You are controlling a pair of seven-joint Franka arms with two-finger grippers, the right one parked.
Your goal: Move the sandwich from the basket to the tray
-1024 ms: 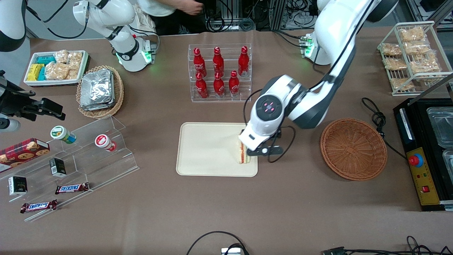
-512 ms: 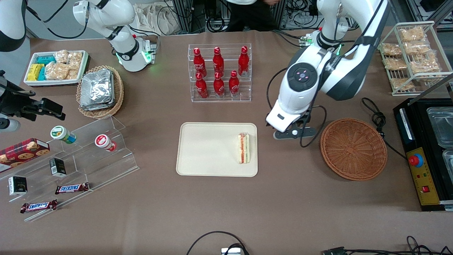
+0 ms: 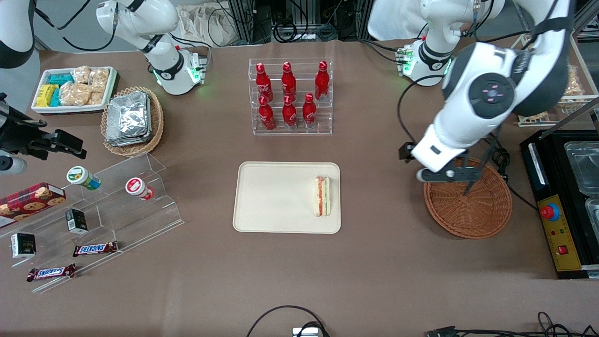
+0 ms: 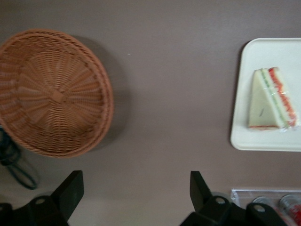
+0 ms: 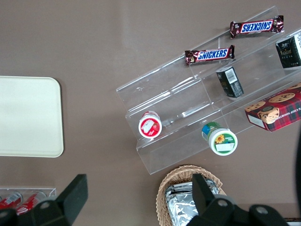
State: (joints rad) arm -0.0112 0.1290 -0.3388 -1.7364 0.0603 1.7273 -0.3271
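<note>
Wicker basket (image 3: pixel 468 206) is partly hidden by the gripper (image 4: pixel 134 193), fingers (image 4: pixel 70 190) apparently spread and empty; sandwich (image 3: pixel 322 195) lies on tray (image 3: pixel 271 199).

- Six red bottles (image 3: pixel 288 97) stand in a clear rack on the brown tabletop (image 3: pixel 299 271).
- A pale oval wicker basket (image 3: pixel 158 120) holds silver foil packets.
- A white tray (image 3: pixel 73 90) of snack packets sits beside it.
- A clear stepped stand (image 3: pixel 100 210) holds two lidded cups, small boxes and two Snickers bars (image 3: pixel 72 260).
- A wire rack (image 3: pixel 547 75) holds bagged beige snacks.
</note>
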